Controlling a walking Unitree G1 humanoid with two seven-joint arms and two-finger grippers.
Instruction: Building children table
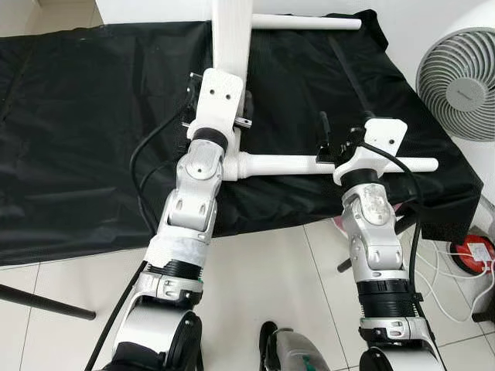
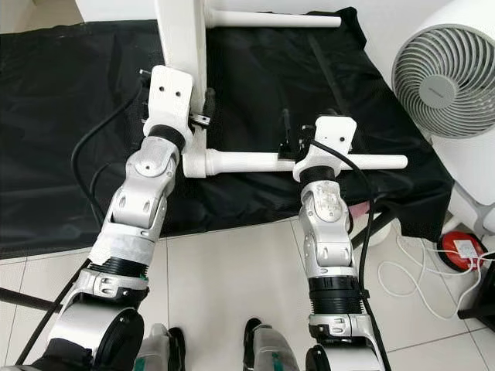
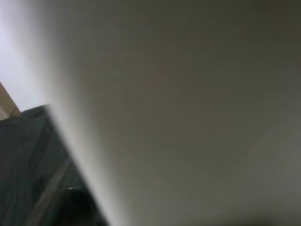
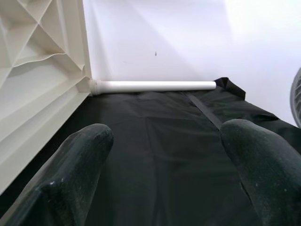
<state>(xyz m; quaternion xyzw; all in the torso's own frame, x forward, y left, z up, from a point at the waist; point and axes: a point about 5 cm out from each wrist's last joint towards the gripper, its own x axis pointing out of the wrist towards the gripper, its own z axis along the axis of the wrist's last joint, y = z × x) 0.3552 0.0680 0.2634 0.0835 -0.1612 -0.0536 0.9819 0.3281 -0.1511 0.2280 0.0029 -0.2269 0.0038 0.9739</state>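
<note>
Left eye view: a white tabletop (image 1: 231,35) stands on edge at the upper centre of the frame, over a black cloth (image 1: 77,131) spread over a table on the tiled floor (image 1: 263,270). Two white legs stick out from it toward the right: a far leg (image 1: 305,22) along the top edge and a near leg (image 1: 309,165) across the middle. The left gripper (image 1: 220,116) sits at the base of the panel, just above the near leg's joint; its fingers are hidden behind the wrist, so how far they are parted I cannot tell. The right gripper (image 1: 340,143) is at the near leg, right of centre, though contact is hidden by the wrist. A white fan (image 1: 460,73) fills the upper right, and a red object (image 1: 473,255) with white cables lies at lower right.

Right eye view: the same layout, shifted leftward; the fan appears larger and more complete.

Left wrist view: a blurred, pale surface of the tabletop takes up most of the frame, very near the lens, with a strip of black cloth at lower left. No fingers can be made out.

Right wrist view: the two black fingertips (image 4: 75,165) stand wide apart with nothing between them, over bare cloth. The tabletop's ribbed underside occupies the upper left, and the far leg runs from it across the upper middle, in front of a white wall (image 4: 188,33).
</note>
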